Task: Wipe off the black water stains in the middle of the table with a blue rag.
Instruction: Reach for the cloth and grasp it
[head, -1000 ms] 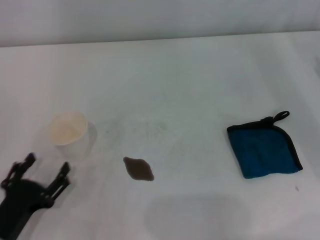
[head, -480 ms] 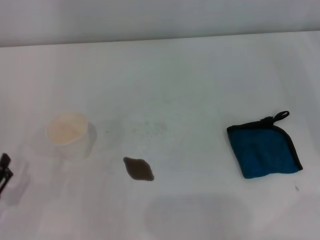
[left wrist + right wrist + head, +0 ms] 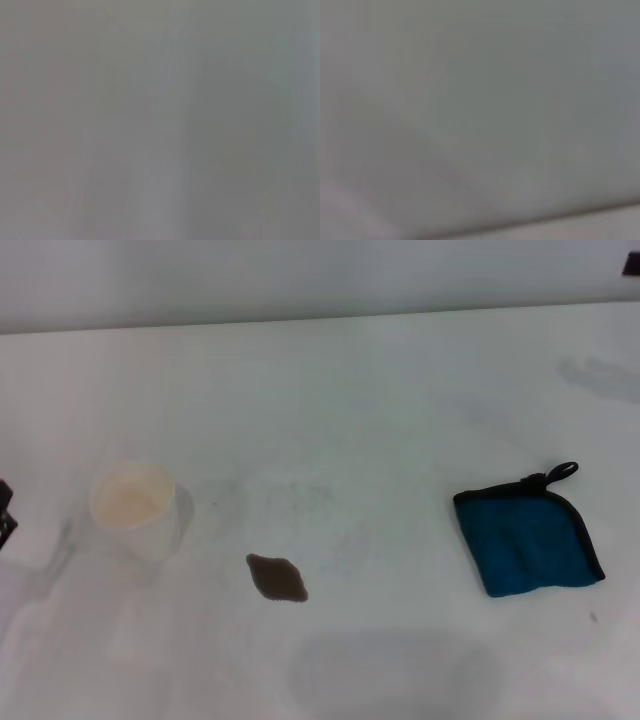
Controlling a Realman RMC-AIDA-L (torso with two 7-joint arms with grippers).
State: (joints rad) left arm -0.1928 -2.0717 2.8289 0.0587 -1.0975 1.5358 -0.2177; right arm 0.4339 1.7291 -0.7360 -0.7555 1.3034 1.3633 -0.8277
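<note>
The black water stain (image 3: 277,577), a small dark diamond-shaped blotch, lies on the white table (image 3: 360,400) a little left of the middle. The blue rag (image 3: 527,537), teal with black edging and a loop at its far corner, lies flat to the right of the stain, well apart from it. Only a dark sliver of my left gripper (image 3: 5,512) shows at the left edge, beside the cup. A dark tip of my right gripper (image 3: 630,264) shows at the top right corner, far beyond the rag. Both wrist views show plain grey, the right one with a dark line near the bottom.
A pale cream cup (image 3: 135,510) stands upright to the left of the stain. A faint grey shadow (image 3: 600,377) falls on the far right of the table. The table's far edge (image 3: 320,320) meets a grey wall.
My left gripper has drawn back from the table's front left, leaving only a sliver at the left edge. A tip of my right gripper and its shadow have come in at the top right.
</note>
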